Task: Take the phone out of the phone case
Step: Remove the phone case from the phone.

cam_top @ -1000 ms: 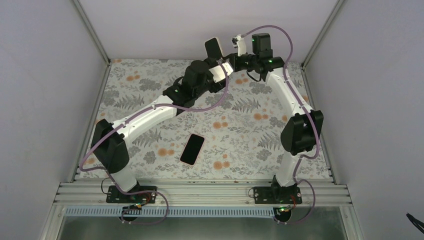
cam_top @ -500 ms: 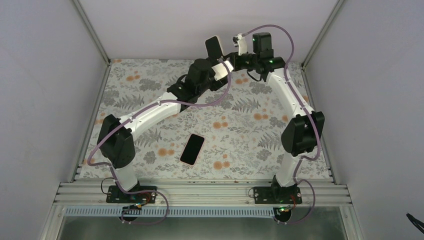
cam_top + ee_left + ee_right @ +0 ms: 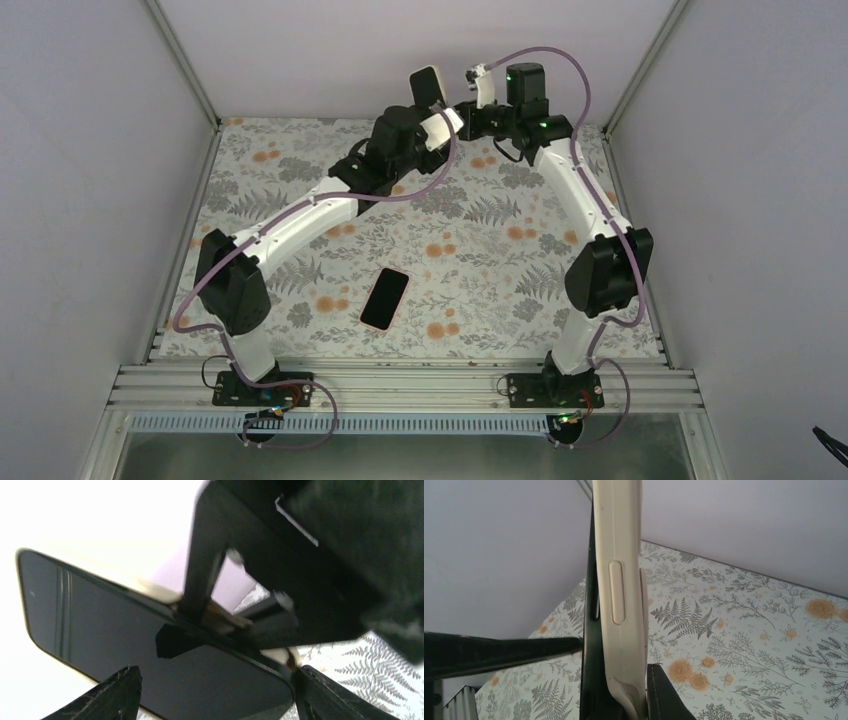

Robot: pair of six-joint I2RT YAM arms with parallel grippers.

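Phone (image 3: 125, 640), dark-screened, sat in the cream phone case (image 3: 621, 605), and the pair was held in the air over the far end of the bench (image 3: 500, 260). The right fingers (image 3: 663, 695) were narrow, pinching the cased phone, one on the screen side and one on the back. The left fingers (image 3: 115, 697) stood wide apart at the phone's edge; whether they touched it I could not tell. A second phone (image 3: 385, 298) lay flat on the bench, well apart.
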